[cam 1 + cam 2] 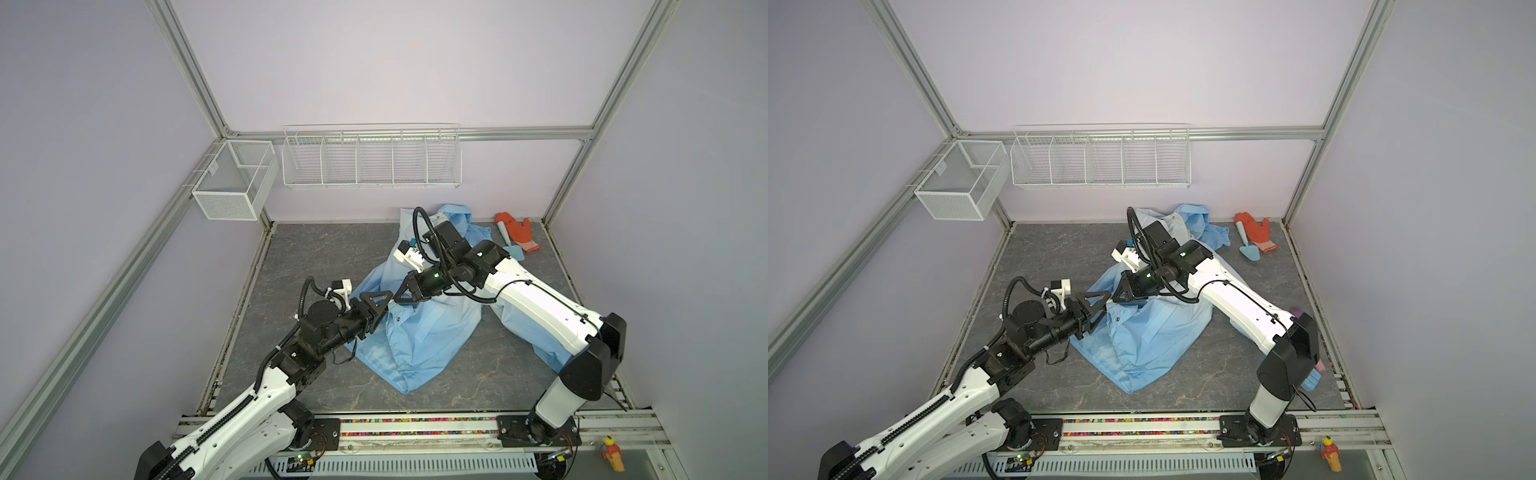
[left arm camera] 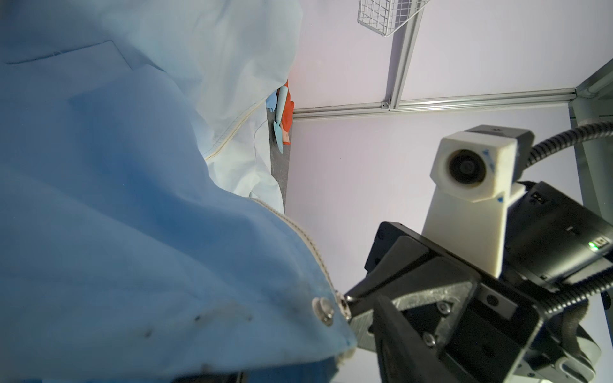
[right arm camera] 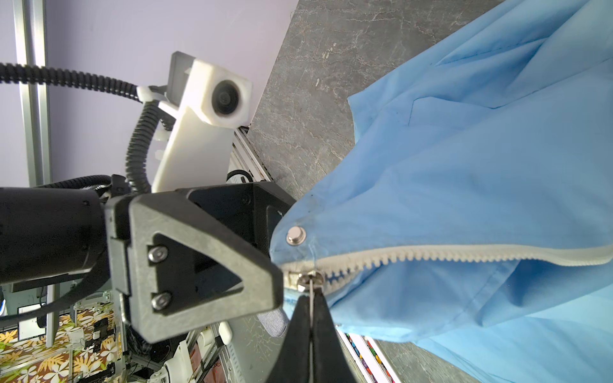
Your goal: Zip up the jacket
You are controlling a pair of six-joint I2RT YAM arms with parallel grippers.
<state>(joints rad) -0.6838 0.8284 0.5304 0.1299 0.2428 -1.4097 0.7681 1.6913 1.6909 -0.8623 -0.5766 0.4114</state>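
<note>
The jacket sprawls mid-table, hood toward 12 o'clock, its zipper barely started. The right gripper is clamped on the zipper pull, ready to draw it along — its arm, rooted at 5 o'clock, doubles back toward 9. The left gripper reaches from 7 o'clock, jaws apart astride the hem corner, probably to anchor it.

Grey marbled tabletop carried several things.
Blue jacket sprawled mid-table; orange glove and small blue trowel lay together at the far right corner.
</note>
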